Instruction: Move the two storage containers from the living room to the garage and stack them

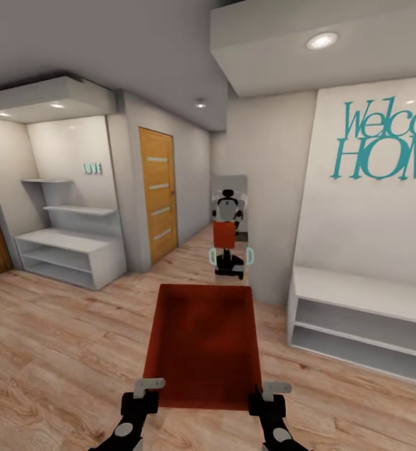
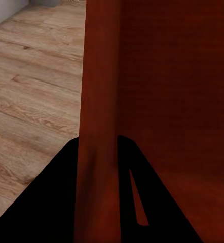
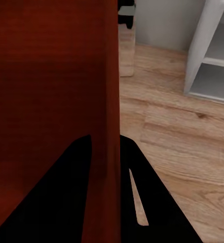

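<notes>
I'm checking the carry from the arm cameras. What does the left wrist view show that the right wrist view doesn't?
Left wrist view alone: the left gripper clamped over one side wall of the storage container, plank floor beyond it. Right wrist view alone: the right gripper clamped over the opposite wall, a white shelf unit beyond. Both share the orange-red container and the light wood floor.

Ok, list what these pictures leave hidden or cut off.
- Head view: "Welcome HOME" lettering cut off by the right edge.
- Head view: mirrored robot too small for detail.
- Wrist views: the storage container wall blocks what lies beyond it.
- Second container: whereabouts cannot be told.
</notes>
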Available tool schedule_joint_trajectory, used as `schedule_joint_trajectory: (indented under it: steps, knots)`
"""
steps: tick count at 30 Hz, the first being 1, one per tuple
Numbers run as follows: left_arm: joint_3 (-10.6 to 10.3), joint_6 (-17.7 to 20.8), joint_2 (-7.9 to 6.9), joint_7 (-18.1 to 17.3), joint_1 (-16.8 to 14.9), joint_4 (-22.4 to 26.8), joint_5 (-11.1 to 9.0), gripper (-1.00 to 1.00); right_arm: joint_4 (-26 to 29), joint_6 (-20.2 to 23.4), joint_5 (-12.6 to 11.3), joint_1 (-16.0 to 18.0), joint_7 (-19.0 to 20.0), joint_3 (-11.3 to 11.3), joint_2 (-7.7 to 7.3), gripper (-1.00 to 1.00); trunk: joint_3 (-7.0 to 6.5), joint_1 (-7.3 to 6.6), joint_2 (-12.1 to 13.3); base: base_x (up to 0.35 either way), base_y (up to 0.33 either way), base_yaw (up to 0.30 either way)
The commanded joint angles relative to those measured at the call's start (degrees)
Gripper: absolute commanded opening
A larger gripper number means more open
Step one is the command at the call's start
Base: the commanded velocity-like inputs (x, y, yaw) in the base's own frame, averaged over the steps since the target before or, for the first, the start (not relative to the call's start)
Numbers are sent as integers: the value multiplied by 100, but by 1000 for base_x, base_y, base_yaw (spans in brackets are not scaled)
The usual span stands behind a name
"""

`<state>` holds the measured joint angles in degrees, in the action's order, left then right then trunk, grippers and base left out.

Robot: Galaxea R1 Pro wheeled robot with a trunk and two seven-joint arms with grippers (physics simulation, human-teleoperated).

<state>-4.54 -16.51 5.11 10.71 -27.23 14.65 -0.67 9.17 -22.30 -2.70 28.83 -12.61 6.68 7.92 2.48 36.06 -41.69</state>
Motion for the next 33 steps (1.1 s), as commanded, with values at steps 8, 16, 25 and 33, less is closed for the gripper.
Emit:
schedule_joint_trajectory:
  steps: [8,16,25,33]
  knots:
    - [-3,-10,-10,63,-2,-15,-30,-100,331,-82,103,9,74,-114,-1,-100,11,5,-8,323,0,93]
    - [-3,-10,-10,63,-2,-15,-30,-100,331,-82,103,9,74,-114,-1,-100,11,5,-8,323,0,266]
    - [-3,-10,-10,63,-2,-15,-30,-100,331,-82,103,9,74,-114,-1,-100,11,5,-8,323,0,277]
    - [-3,-10,-10,63,-2,-15,-30,-100,331,-83,103,9,74,-114,-1,-100,11,5,-8,323,0,277]
